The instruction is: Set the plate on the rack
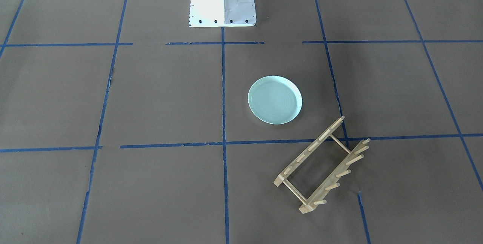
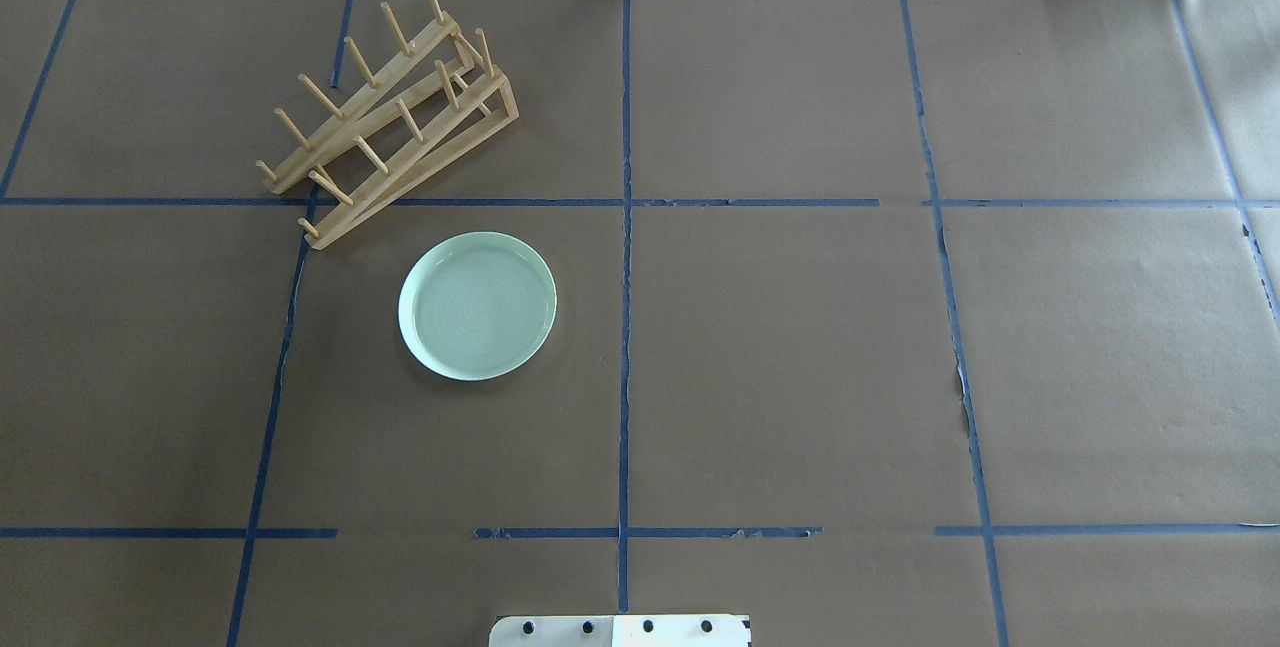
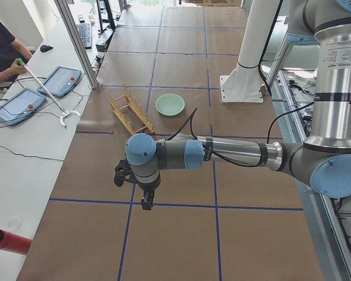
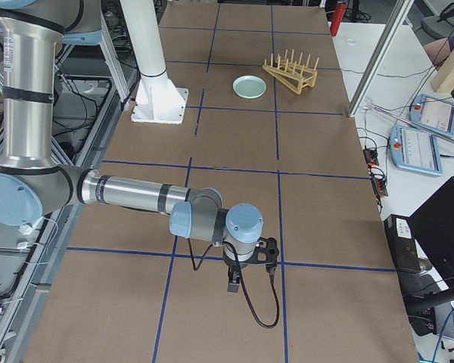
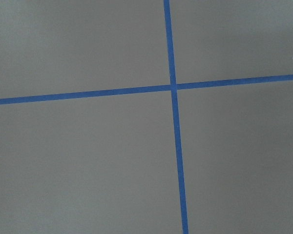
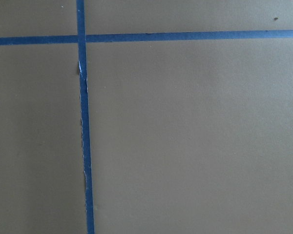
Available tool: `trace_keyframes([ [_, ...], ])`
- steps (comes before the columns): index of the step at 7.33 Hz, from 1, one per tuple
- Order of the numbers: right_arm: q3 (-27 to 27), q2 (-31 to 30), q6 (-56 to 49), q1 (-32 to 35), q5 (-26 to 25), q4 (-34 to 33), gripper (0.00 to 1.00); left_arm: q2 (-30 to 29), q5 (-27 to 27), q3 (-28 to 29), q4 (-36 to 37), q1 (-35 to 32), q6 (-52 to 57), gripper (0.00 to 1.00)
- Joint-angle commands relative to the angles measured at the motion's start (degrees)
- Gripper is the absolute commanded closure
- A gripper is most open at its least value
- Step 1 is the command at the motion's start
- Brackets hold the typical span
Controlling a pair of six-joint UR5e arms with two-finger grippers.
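Brown table [image 2: 800, 377]: plate [image 2: 477, 306] beside rack [image 2: 440, 149], far from left fingers [image 3: 146, 202], right fingers [image 4: 232, 285]; spread indiscernible.

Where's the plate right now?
In the overhead view the plate lies flat left of the centre tape line, just on the robot's side of the rack.

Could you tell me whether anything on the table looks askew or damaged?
Only small things. The rack stands upright but diagonal to the blue tape lines, straddling one of them. That tape is frayed in places. The plate lies flat and whole, apart from the rack.
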Motion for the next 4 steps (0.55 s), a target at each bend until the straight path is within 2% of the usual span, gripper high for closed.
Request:
trace_keyframes([
  [1,0.1,0.0,0.0,0.0,0.0,0.0,0.0,-0.1,-5.1,-1.8,-12.9,6.9,-17.8,0.0],
  [2,0.0,-0.1,0.0,0.0,0.0,0.0,0.0,-0.3,-5.1,-3.2,-23.4,12.2,-33.0,0.0],
  [3,0.1,-0.1,0.0,0.0,0.0,0.0,0.0,-3.2,-4.8,-4.7,-26.0,18.1,-45.4,0.0],
  [4,0.1,-0.1,0.0,0.0,0.0,0.0,0.0,-8.1,-1.5,-5.0,-25.8,24.5,-55.0,0.0],
])
